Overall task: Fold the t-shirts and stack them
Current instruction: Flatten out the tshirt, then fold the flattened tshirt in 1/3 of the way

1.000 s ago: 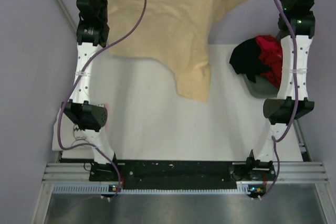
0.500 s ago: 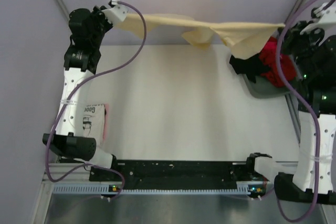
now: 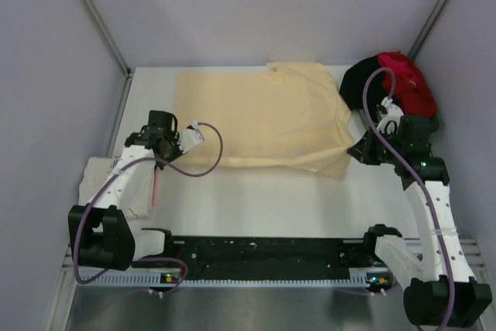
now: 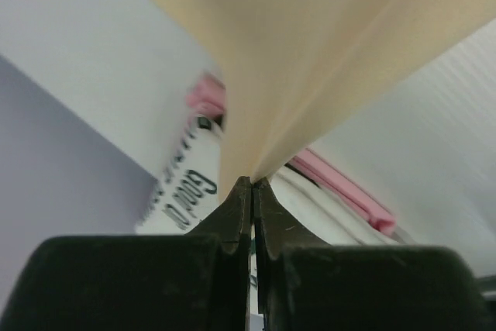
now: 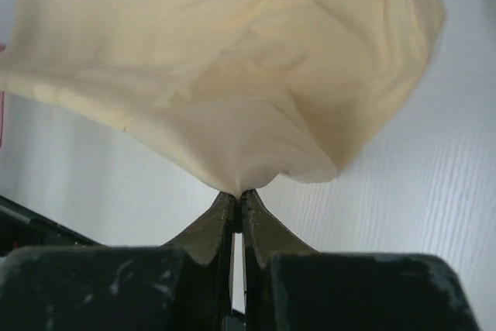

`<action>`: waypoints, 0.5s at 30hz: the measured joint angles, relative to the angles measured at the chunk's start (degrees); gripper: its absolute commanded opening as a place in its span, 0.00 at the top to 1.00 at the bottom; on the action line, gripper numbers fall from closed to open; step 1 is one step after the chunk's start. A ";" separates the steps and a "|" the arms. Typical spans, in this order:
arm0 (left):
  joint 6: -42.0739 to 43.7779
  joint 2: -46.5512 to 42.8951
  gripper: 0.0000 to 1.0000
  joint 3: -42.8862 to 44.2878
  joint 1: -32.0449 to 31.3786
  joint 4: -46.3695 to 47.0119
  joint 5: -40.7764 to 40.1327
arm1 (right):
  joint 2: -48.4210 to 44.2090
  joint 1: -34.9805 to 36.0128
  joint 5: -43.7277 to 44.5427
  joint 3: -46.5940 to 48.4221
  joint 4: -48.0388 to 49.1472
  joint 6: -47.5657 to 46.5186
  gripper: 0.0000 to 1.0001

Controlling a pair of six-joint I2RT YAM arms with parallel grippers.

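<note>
Pale yellow soft cloth t-shirt lies spread mostly flat on the white counter in the overhead view, covering the far half of it, with one sleeve rumpled at the far right. The left jaws sit at the shirt's near left corner and the right jaws at its near right corner, both holding the near edge up above the counter. In the far right corner, beyond the right arm, a crumpled black t-shirt and a crumpled red t-shirt lie bunched together and touching; the yellow shirt's right edge reaches the black one. At the near left, partly under the left arm, rests a flat white t-shirt with black print, with a pink strip along its right side. From the left wrist, the left jaws are pressed fully together on a pinch of the yellow cloth, which fans upward from their tips; behind it show the white shirt's black lettering and the pink strip. From the right wrist, the right jaws are likewise clamped tight on a bunched corner of the yellow shirt, whose fabric spreads away over the counter.
</note>
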 measured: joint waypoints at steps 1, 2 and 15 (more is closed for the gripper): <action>-0.28 0.26 1.00 -2.67 0.00 0.04 -0.33 | 1.33 0.13 -0.31 -1.66 -0.48 1.01 1.00; -0.66 0.55 1.00 -5.01 0.04 -0.15 -0.76 | 2.34 0.22 -0.39 -2.54 -0.87 1.86 1.00; -3.04 16.57 1.00 1.16 0.81 10.34 -4.76 | 25.53 3.80 1.64 1.97 10.58 4.70 1.00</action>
